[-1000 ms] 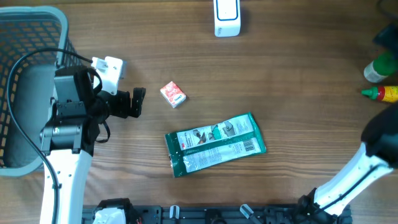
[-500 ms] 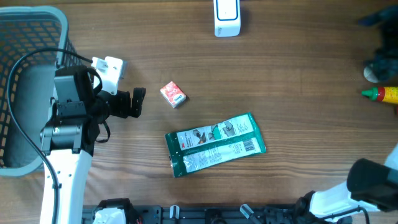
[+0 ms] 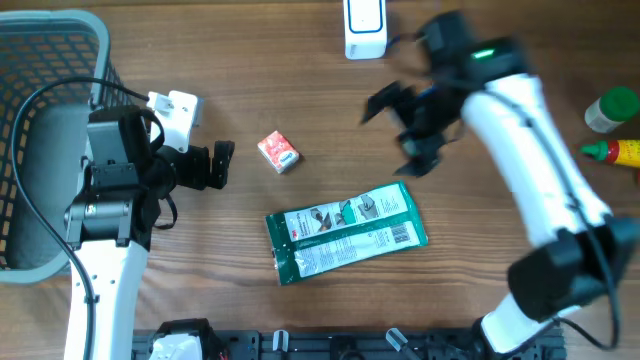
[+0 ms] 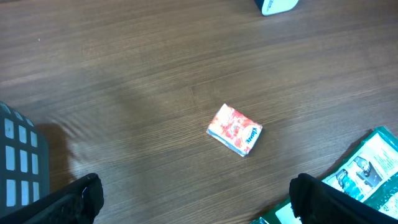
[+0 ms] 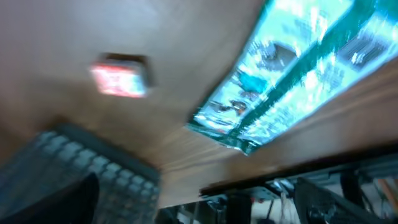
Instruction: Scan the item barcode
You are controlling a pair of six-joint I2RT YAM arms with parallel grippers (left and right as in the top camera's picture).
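The right gripper (image 3: 393, 138) is hovering wide open near the green packet (image 3: 345, 232), and I'm fearing that flat wrapper skidding away when pinched.

Wooden table (image 3: 300, 60) with green packet (image 3: 346, 232), small box (image 3: 279, 152)

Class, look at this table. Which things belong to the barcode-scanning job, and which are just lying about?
Belongs to the job:
- flat green plastic packet
- white upright device, probably the scanner
- open right gripper
- small red-and-white cardboard box, possibly another item

Lying about:
- grey mesh plastic basket
- green-capped bottle
- red-and-yellow squeeze bottle
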